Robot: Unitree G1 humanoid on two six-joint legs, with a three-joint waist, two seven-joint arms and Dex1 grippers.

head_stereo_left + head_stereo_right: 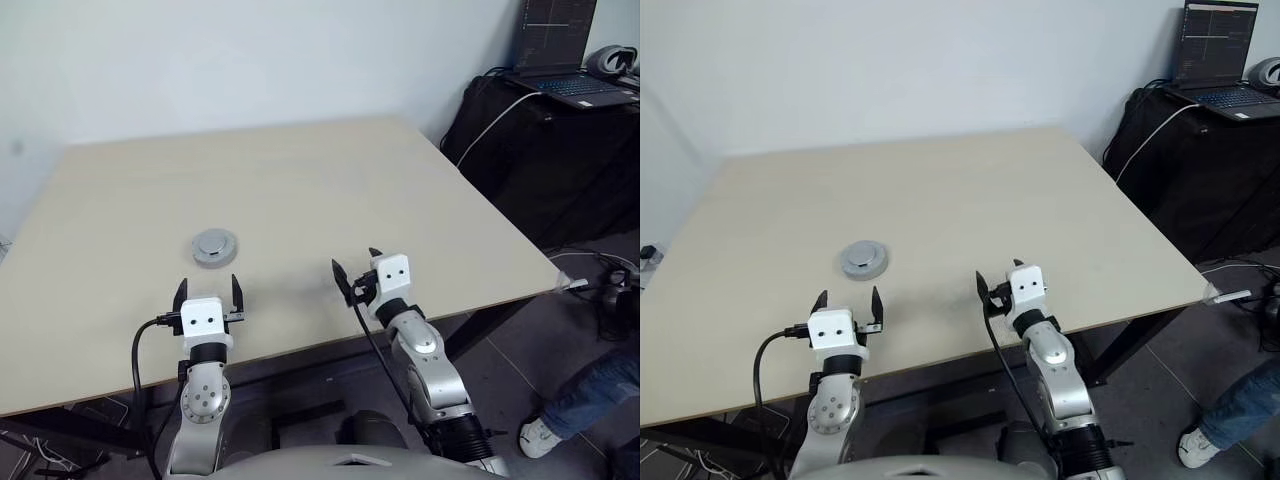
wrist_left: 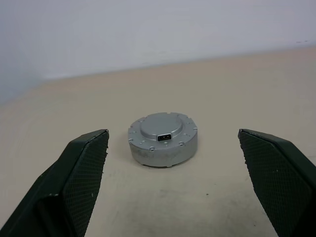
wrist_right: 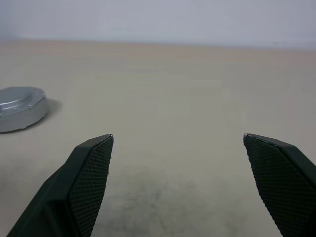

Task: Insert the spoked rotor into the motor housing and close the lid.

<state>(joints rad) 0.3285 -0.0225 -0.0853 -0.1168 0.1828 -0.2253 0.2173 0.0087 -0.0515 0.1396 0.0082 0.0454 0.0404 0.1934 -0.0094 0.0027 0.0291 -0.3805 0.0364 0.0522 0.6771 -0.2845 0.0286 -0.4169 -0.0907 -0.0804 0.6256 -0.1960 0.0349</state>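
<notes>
A small round silver-grey metal disc, the motor housing with its lid [image 1: 215, 246] on, sits flat on the big pale wooden table [image 1: 400, 210], a little left of the middle in the left eye view. It looks closed, with a raised round middle and a tiny dark socket on top. The left gripper [image 1: 209, 292] hangs just below it in the frame, black fingers wide apart, holding nothing. The right gripper [image 1: 355, 272] is lower right of the disc, also wide apart and holding nothing.

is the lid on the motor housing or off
On: the lid sits flush atop the motor housing as one closed silver puck; both grippers are open, apart from it.
</notes>
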